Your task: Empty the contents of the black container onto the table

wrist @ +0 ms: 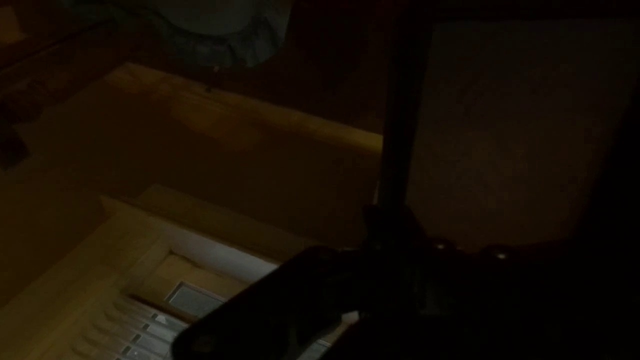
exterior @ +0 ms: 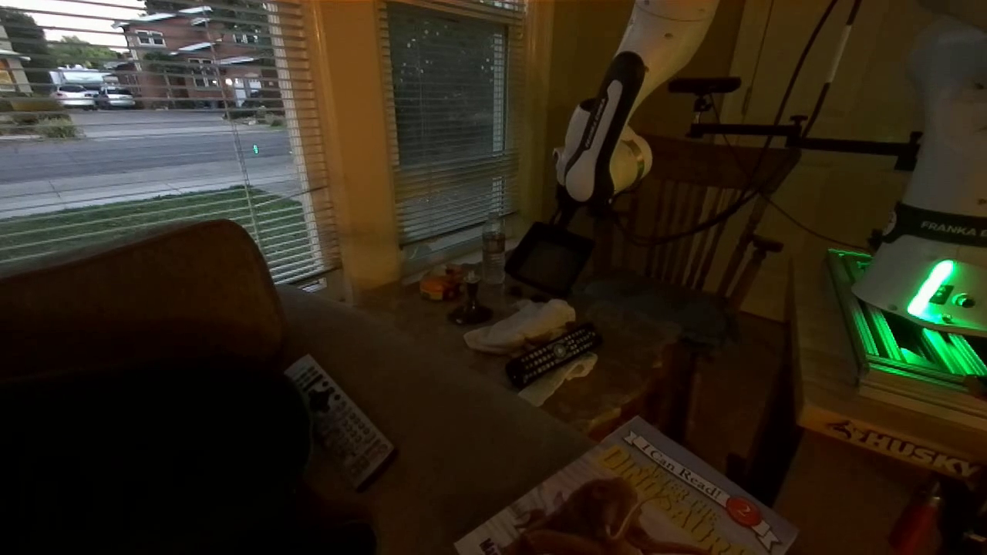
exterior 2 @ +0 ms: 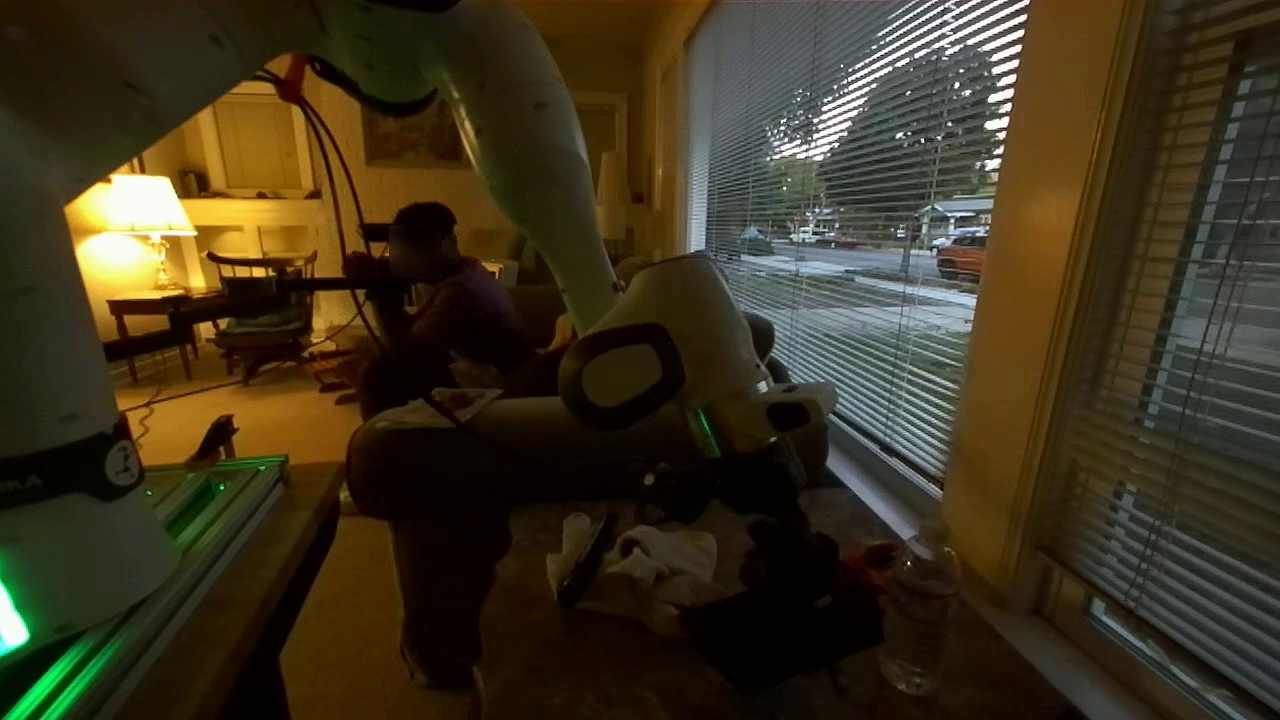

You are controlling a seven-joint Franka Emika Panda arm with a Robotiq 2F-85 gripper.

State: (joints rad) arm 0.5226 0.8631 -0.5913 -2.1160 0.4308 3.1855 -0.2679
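The black container (exterior: 549,258) hangs from my gripper (exterior: 569,214), tilted on its side above the table (exterior: 636,335). In an exterior view I see its open side and greyish inside. It also shows as a dark shape in an exterior view (exterior 2: 785,635). In the wrist view my gripper (wrist: 395,222) is shut on the container's wall (wrist: 400,125), and the inside, on the right, looks bare. Small dark shapes (exterior: 532,294) lie on the table under its lower edge, too dark to name. The fingertips are mostly in shadow.
A clear bottle (exterior: 493,250) stands close beside the container. An orange toy (exterior: 442,284), a dark stand (exterior: 470,304), a white cloth (exterior: 524,324) and a black remote (exterior: 555,353) are on the table. A wooden chair (exterior: 686,200) and the window blinds (exterior: 455,131) are nearby.
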